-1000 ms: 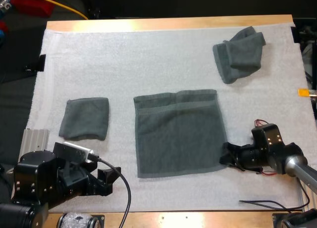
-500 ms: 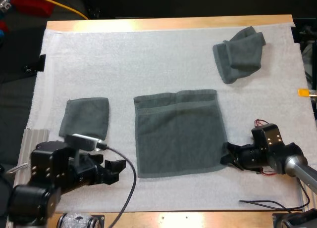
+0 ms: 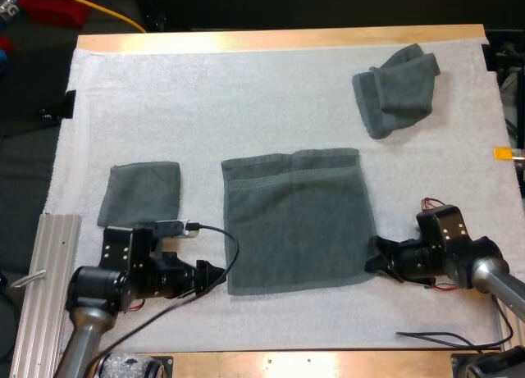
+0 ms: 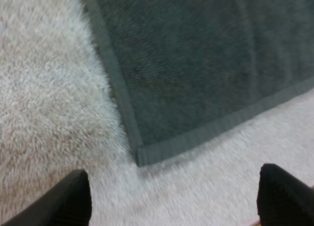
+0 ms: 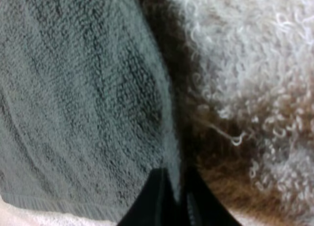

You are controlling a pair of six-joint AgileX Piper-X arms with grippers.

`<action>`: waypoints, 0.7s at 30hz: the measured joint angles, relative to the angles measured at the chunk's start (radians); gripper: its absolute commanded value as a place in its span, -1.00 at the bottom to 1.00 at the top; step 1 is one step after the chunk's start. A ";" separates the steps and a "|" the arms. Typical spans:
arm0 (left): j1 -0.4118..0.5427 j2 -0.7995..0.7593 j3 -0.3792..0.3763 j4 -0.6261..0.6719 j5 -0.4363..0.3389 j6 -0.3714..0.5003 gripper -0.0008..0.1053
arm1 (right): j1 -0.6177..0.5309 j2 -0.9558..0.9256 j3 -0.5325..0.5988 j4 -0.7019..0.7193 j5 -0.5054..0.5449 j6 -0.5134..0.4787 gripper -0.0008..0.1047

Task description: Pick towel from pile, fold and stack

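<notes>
Spread towel [image 3: 294, 220] flat, near-square, sides roughly parallel to mat [image 3: 246, 107] edges.

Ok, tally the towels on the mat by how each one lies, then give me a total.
flat towel: 1
folded towel: 1
crumpled towel: 1
Total: 3 towels

The spread towel [image 3: 295, 218] lies flat on the mat [image 3: 246, 99]. Its near left corner sits just ahead of the jaws of the left gripper [image 3: 216, 276]. Its near right edge lies between the jaws of the right gripper [image 3: 373, 260]. The folded towel [image 3: 141, 195] lies left of the left jaws and farther up the table. The crumpled towel [image 3: 395, 87] lies well beyond the right jaws.
</notes>
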 measured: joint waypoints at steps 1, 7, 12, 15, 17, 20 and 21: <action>0.000 0.026 0.001 -0.016 -0.001 0.000 0.30 | 0.000 0.000 0.000 0.000 0.000 0.000 -0.96; 0.000 0.180 0.001 -0.104 0.015 -0.001 0.30 | 0.000 0.000 0.000 0.000 0.000 0.000 -0.96; 0.000 0.313 0.001 -0.130 0.027 -0.002 0.30 | 0.000 0.000 0.000 0.000 0.000 0.000 -0.96; 0.000 0.379 0.001 -0.143 0.044 0.000 0.30 | 0.000 0.000 0.000 0.000 0.000 0.000 -0.96; 0.000 0.405 0.001 -0.147 0.050 0.000 0.30 | 0.000 0.000 0.000 0.000 0.000 0.000 -0.96; 0.000 0.440 0.001 -0.147 0.050 0.000 0.30 | 0.000 0.000 0.000 0.000 0.000 0.000 -0.96; 0.000 0.450 0.001 -0.149 0.050 0.000 0.30 | 0.000 0.000 0.000 0.000 0.000 0.000 -0.96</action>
